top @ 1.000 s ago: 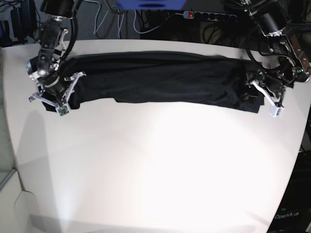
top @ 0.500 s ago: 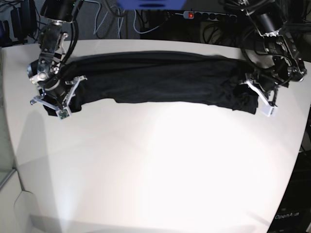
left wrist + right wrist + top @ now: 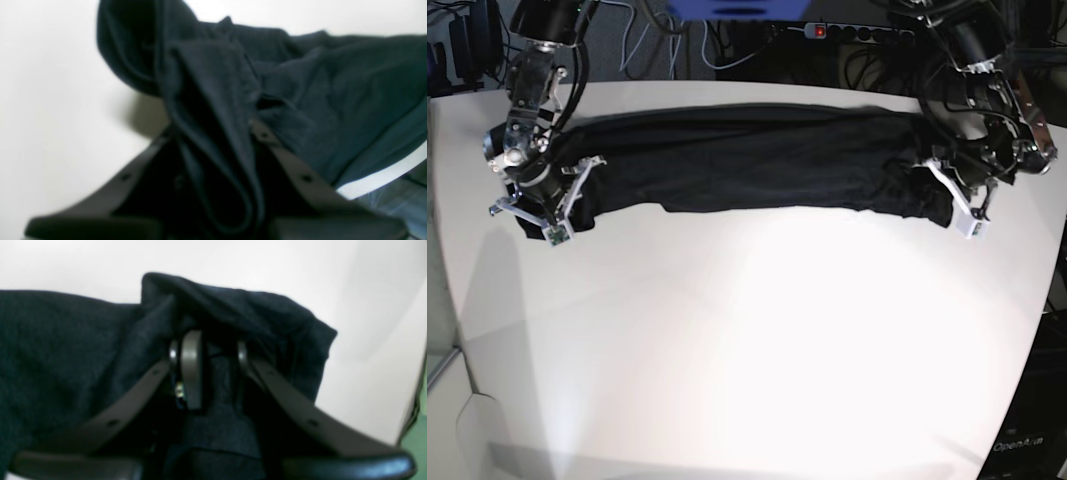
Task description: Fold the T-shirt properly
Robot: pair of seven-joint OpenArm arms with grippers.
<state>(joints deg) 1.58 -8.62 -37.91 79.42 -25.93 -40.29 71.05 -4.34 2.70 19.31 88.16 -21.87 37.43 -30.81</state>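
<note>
- The T-shirt [image 3: 747,160], black and matte, lies folded into a long wrinkled band across the far side of the white surface [image 3: 757,340].
- Left pincer [image 3: 949,190] pinches its bunched end.
- Right pincer [image 3: 545,195] stands part open over the opposite end.

My table [image 3: 757,330] is a white top with a rounded near edge. The T-shirt [image 3: 747,160], black and folded into a long band, lies directly on it, stretched crosswise along its far edge, ends bunched up.
</note>
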